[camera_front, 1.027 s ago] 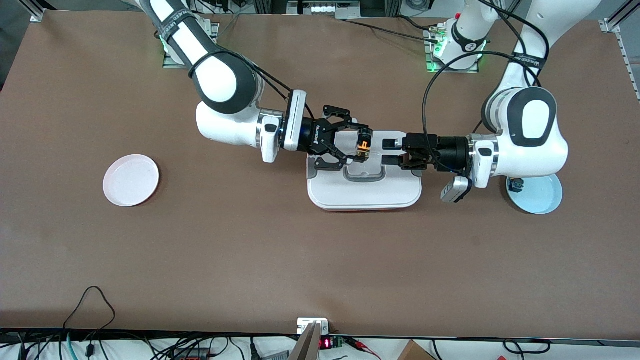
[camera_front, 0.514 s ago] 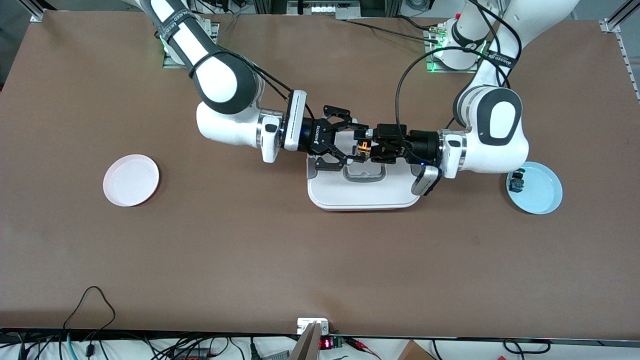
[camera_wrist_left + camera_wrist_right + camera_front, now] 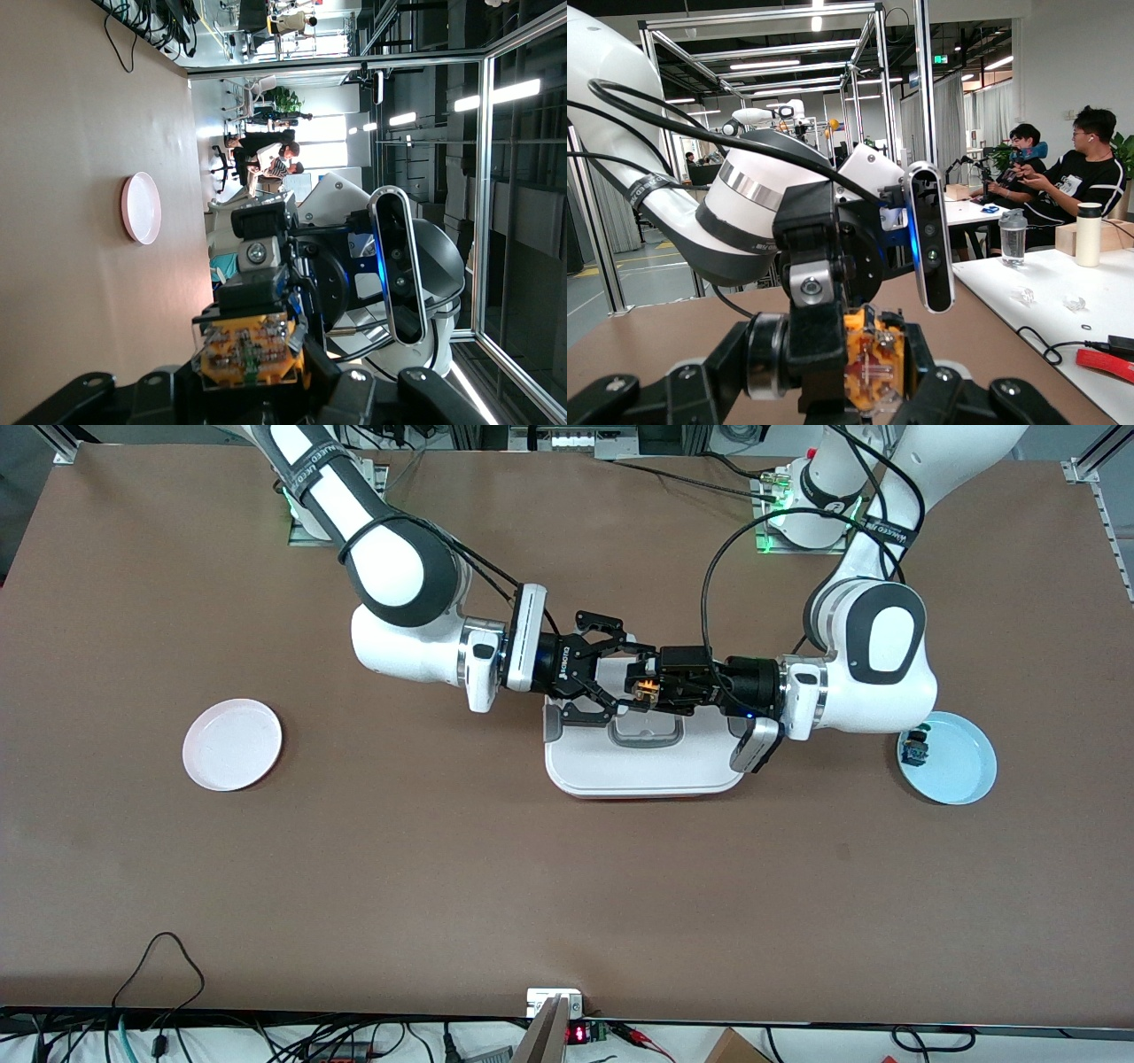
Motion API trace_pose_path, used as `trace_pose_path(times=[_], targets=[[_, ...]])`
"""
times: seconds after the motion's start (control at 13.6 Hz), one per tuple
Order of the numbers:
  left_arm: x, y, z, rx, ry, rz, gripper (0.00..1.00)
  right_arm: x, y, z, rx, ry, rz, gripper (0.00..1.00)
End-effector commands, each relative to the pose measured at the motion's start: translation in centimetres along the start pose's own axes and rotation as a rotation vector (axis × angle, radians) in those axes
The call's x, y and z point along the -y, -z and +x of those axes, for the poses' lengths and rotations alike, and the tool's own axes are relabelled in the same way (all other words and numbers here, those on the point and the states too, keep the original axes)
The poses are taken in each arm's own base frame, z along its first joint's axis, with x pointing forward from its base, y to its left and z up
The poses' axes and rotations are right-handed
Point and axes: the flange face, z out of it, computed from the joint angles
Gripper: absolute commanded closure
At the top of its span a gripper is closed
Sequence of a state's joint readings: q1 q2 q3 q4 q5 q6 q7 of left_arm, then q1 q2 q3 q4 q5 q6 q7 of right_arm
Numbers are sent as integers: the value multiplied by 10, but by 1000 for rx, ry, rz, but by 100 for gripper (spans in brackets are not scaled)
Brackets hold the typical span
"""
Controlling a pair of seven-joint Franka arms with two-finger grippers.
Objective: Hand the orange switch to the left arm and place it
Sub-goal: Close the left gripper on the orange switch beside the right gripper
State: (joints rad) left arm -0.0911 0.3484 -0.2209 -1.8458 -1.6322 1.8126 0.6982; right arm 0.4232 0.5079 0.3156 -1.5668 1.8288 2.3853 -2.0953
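The orange switch [image 3: 647,685] hangs in the air over the box [image 3: 647,766], above the box's edge that lies farther from the front camera. My right gripper [image 3: 640,682] reaches in from the right arm's end and is shut on the switch. My left gripper [image 3: 661,682] comes from the left arm's end, and its fingers have closed on the same switch. In the left wrist view the switch's orange body [image 3: 251,350] fills the gap between my jaws. In the right wrist view the orange body [image 3: 873,359] sits beside a black finger of the left gripper.
A pink plate [image 3: 232,744] lies toward the right arm's end of the table. A light blue plate [image 3: 961,771] lies toward the left arm's end, with a small blue switch [image 3: 912,753] on it. The white box has a grey handle recess [image 3: 647,731].
My left arm has moved in over the box toward the switch, and its fingers have closed from wide open onto it. The right gripper has kept hold and barely moved.
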Motion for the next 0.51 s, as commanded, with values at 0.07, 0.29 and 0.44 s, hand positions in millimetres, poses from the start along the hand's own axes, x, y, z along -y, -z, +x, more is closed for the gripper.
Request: trace_pose_path(times=[0.07, 0.29, 0.44], targets=[[-1, 9, 2, -18, -15, -27, 80, -4, -2, 3, -17, 19, -20, 100], [-1, 10, 2, -19, -15, -27, 80, -4, -2, 3, -17, 19, -20, 100], [-1, 10, 2, -19, -16, -27, 80, -5, -1, 3, -17, 19, -21, 98]])
